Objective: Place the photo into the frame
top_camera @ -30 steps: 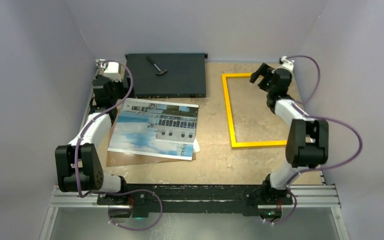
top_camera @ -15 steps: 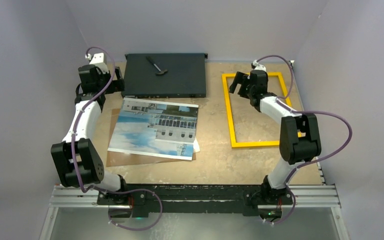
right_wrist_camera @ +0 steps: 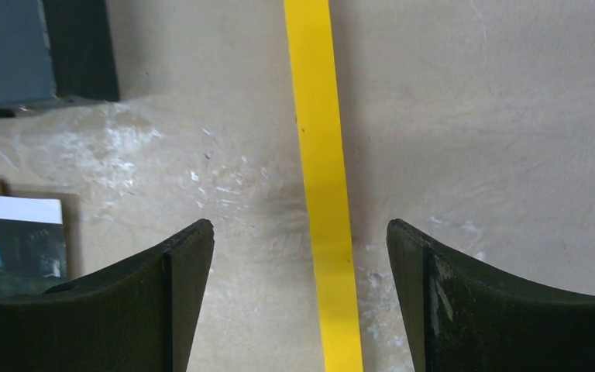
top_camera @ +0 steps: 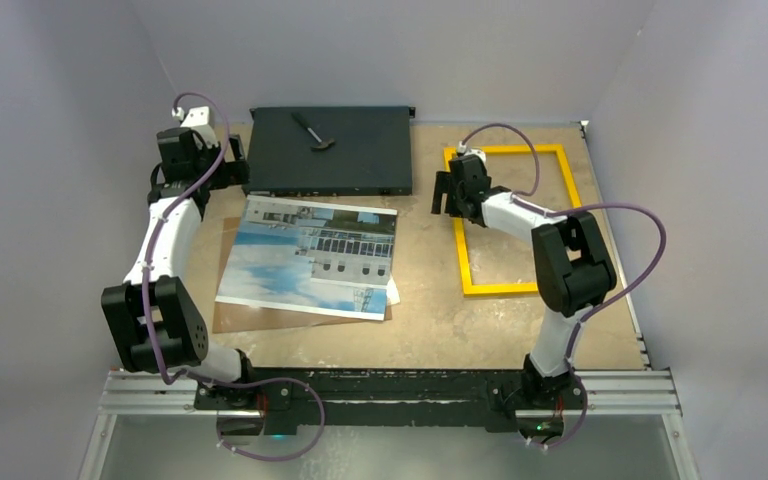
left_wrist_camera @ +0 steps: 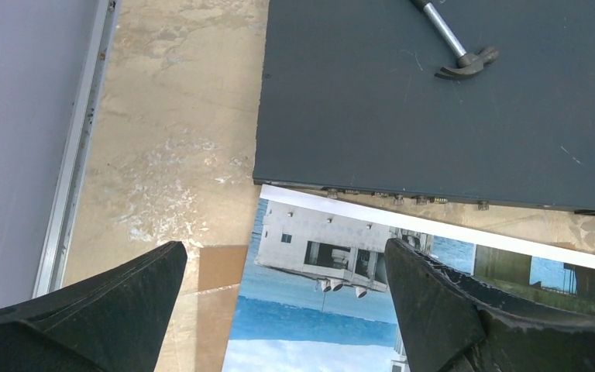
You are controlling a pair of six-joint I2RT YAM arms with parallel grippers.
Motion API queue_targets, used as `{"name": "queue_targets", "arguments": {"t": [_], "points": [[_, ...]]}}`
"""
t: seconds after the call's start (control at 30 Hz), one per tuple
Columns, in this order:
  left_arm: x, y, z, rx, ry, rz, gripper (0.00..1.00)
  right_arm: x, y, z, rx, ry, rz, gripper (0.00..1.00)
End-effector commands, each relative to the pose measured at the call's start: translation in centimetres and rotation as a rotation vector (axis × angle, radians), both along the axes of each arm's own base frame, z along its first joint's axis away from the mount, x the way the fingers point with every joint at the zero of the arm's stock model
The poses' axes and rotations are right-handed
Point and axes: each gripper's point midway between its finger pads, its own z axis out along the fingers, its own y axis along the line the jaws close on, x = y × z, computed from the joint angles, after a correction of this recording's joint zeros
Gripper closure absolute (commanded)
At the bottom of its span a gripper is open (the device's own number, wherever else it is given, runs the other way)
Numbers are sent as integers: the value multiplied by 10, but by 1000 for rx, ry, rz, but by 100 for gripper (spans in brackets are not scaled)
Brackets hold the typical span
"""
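The photo [top_camera: 310, 257] lies face up on a brown backing board [top_camera: 250, 318] at centre left; its far left corner shows in the left wrist view [left_wrist_camera: 341, 256]. The yellow frame [top_camera: 463, 250] lies flat at the right. My left gripper [top_camera: 222, 172] is open and empty, hovering above the photo's far left corner [left_wrist_camera: 285, 256]. My right gripper [top_camera: 447, 195] is open and empty above the frame's left bar [right_wrist_camera: 321, 170], which runs between the jaws [right_wrist_camera: 300, 232].
A flat black box [top_camera: 335, 150] with a small hammer [top_camera: 312, 131] on it lies at the back, between the arms; its edge shows in the left wrist view [left_wrist_camera: 434, 101] and its corner in the right wrist view [right_wrist_camera: 15, 46]. Enclosure walls stand close on all sides.
My right gripper has swung left from the frame's far bar to above its left bar. My left gripper moved back and left in the first half second, then held.
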Motion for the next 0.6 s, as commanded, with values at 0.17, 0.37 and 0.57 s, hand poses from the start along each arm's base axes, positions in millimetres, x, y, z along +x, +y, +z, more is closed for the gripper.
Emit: {"name": "queue_targets", "arguments": {"t": [0.17,0.37,0.57], "points": [[-1,-1,8,6,14,-30,2,-20,-9,-24,-79,51,-49,34],[-5,-7,0,-11,62,-67,2,-31,-9,-41,-110,82,-50,41],[-11,-18,-7,-44,108,-121,2,-39,-10,-56,-117,113,-61,45]]}}
